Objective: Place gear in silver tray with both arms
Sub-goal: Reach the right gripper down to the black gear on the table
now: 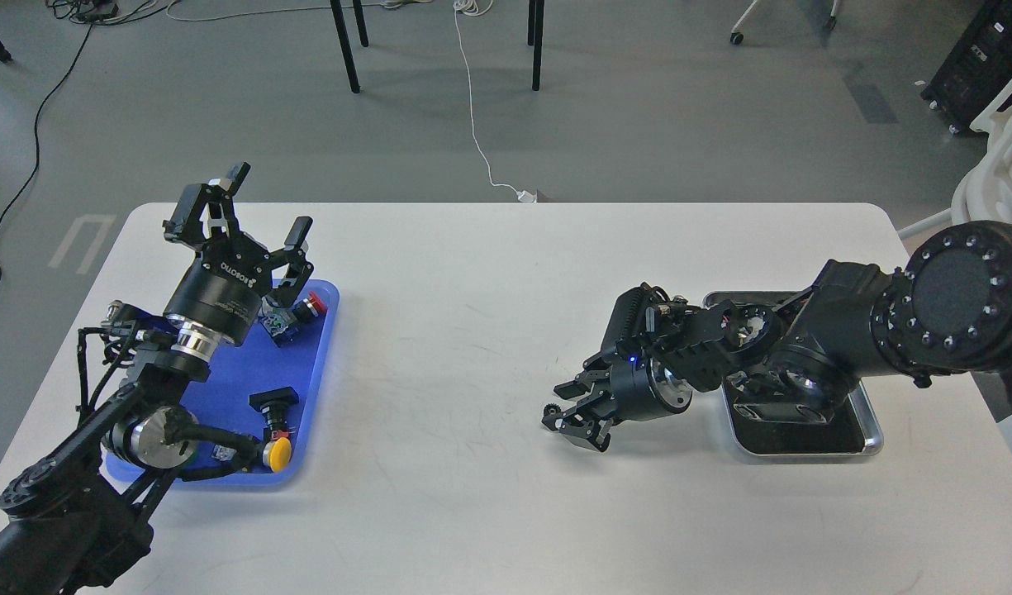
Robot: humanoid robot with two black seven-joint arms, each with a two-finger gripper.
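The silver tray [874, 431] lies at the right of the white table, and my right arm covers most of it. My right gripper [565, 416] points left, over the bare table to the left of the tray. Its fingers hold a small dark toothed gear [548, 410] at their tips, just above the tabletop. My left gripper [266, 207] is raised over the far end of the blue plastic tray [311, 388]. Its fingers are spread wide and hold nothing.
The blue tray holds a red push button [314, 303], a yellow push button [278, 453], a black switch part [274, 400] and a small grey-green part [273, 319]. The white table [456, 347] stretches between the two trays. Chair legs and cables are on the floor behind.
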